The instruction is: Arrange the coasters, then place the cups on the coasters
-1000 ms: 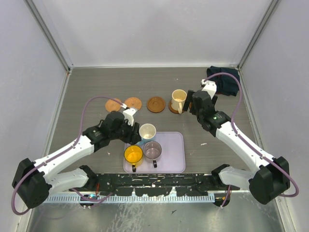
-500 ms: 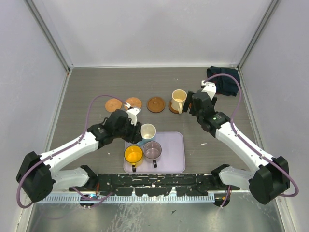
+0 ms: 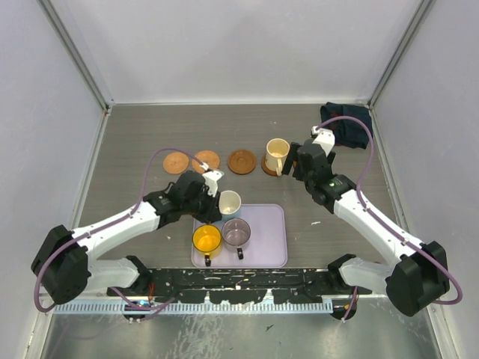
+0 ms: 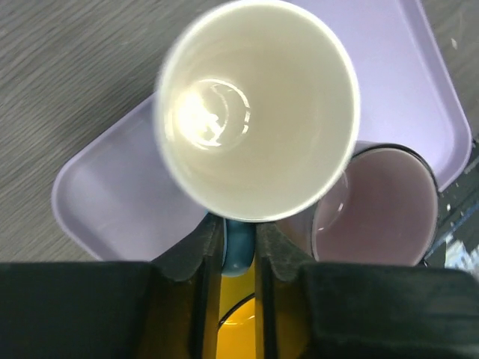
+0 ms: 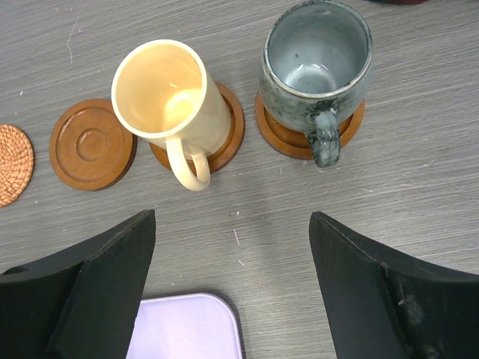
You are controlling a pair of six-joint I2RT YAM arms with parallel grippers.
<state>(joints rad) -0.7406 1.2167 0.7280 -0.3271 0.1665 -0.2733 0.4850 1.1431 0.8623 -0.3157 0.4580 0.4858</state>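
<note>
Landmark: a lilac rectangular plastic tray [image 3: 263,247] lay on the grey wood-grain desk [image 3: 150,127], just ahead of the arm bases.
White cup: a glossy white cup with a blue handle [image 4: 254,112] stood upright at the tray's far-left corner. Its handle pointed back toward the left arm, which I judged made the handle the natural place to take it.
Left gripper: the left gripper [image 4: 239,228] was drawn in narrow on that blue handle, one finger on each side and seemingly pressed against it. I could not tell whether the cup's base had left the tray.
Left arm pose: it stretched from its base over the tray's left edge, with the wrist tipped down above the far-left corner.
Tray neighbours: an orange-yellow translucent cup [image 3: 206,239] and a purplish-grey see-through cup [image 3: 236,232] sat on the tray's near-left part, close against the white one. That crowding looked like a reason for a handle grip, not a grip across the rim.
Placed cups: a tall cream-yellow cup [image 5: 168,93] and a grey-green glazed mug [image 5: 318,56] each stood on a reddish-brown round wooden coaster [image 5: 228,134] beyond the tray's far-right corner.
Spare places: three bare coasters [image 3: 207,159] lay in a row beyond the tray's far-left corner, likely awaiting the tray's cups.
Right gripper: the right gripper [image 5: 232,224] hung wide apart and empty between the tray's far edge and the two placed cups.
Right arm pose: it ran past the tray's right edge, elbow out, wrist folded down.
</note>
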